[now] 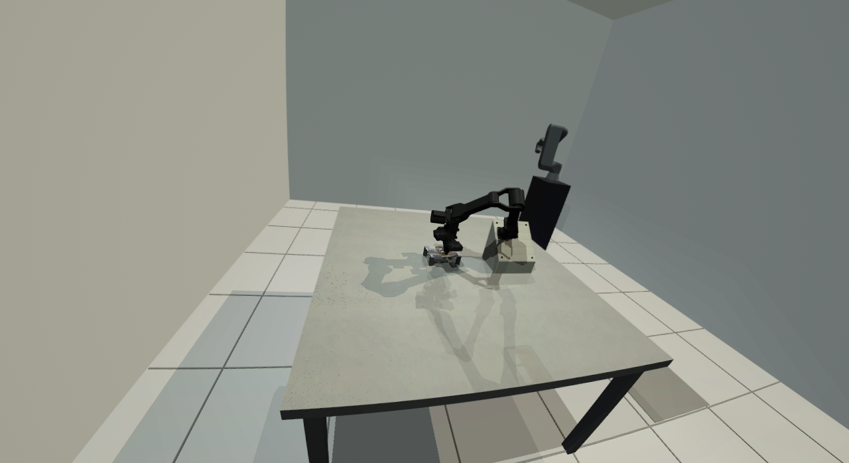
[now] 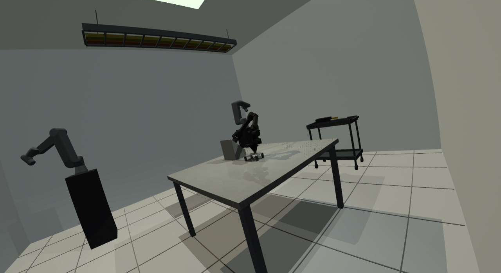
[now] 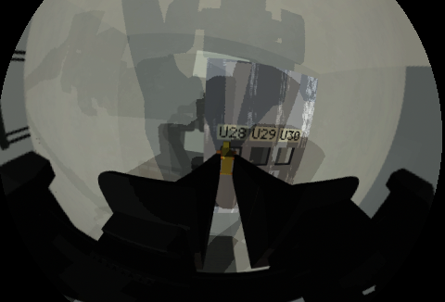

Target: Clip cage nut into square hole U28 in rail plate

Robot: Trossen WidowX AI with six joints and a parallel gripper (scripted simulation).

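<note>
The gripper [image 3: 226,156] [image 2: 255,152] is shut on the small yellow-gold cage nut [image 3: 226,165], which sits between the fingertips in the wrist view. The grey metal rail plate [image 3: 269,95] [image 1: 436,258] stands on short dark legs on the table, below the fingers. Its labels read U28, U29 and U30. The nut is just below the U28 label [image 3: 232,132], over or at the U28 hole [image 3: 237,151], which it and the fingers mostly hide. I cannot tell whether the wings are in the hole. The U29 hole [image 3: 260,156] and U30 hole [image 3: 284,156] are to the right.
The arm's box-shaped base block [image 1: 515,264] [image 2: 228,149] stands on the table [image 1: 379,341] [image 2: 224,184] beside the plate. Another robot arm on a black pedestal [image 1: 544,211] is behind the table. A dark cart [image 2: 332,122] stands beyond the table in the exterior view.
</note>
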